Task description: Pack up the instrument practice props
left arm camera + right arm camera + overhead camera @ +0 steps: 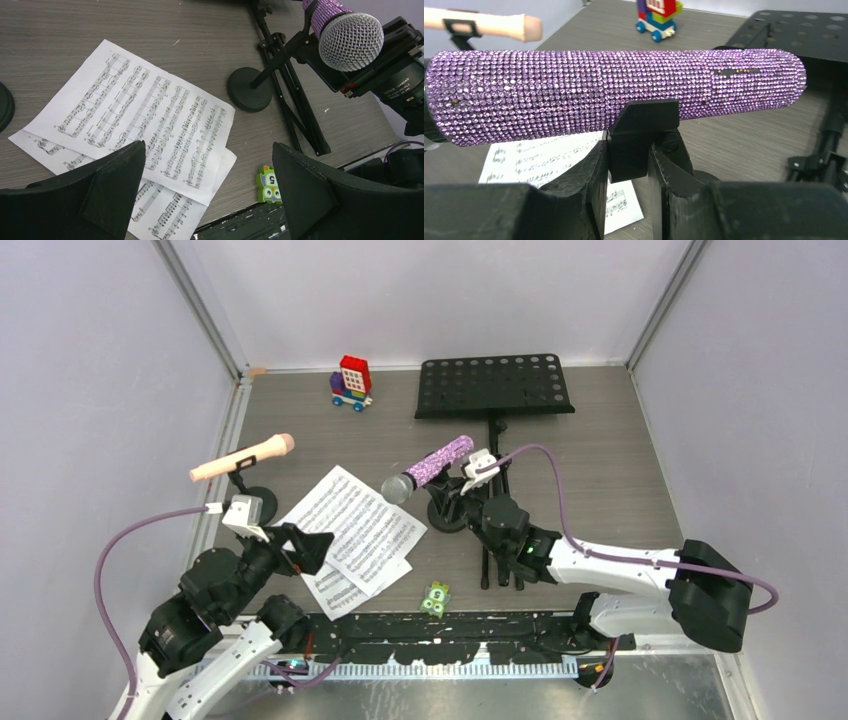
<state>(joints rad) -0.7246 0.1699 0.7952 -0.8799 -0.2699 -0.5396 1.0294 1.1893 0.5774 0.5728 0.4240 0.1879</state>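
Note:
My right gripper [466, 502] [628, 152] is shut on the black clip [641, 132] of a short round-based mic mount [445, 516]. That mount carries the purple-glitter microphone [430, 468] [614, 95], which lies level across the clip. My left gripper [308, 545] [207, 147] is open and empty above the near edge of two overlapping white sheet-music pages [355, 530] [140, 115]. The pink microphone [243, 458] [484, 25] sits on the other mount [255, 502] at the left. The black perforated music desk [493, 385] lies at the back, its folded tripod legs [500, 560] [300, 115] beside the right arm.
A red-blue toy brick vehicle [351, 382] stands at the back centre. A small green square piece [435, 597] [268, 184] lies near the front edge, right of the pages. Grey walls close in the table on both sides and at the back.

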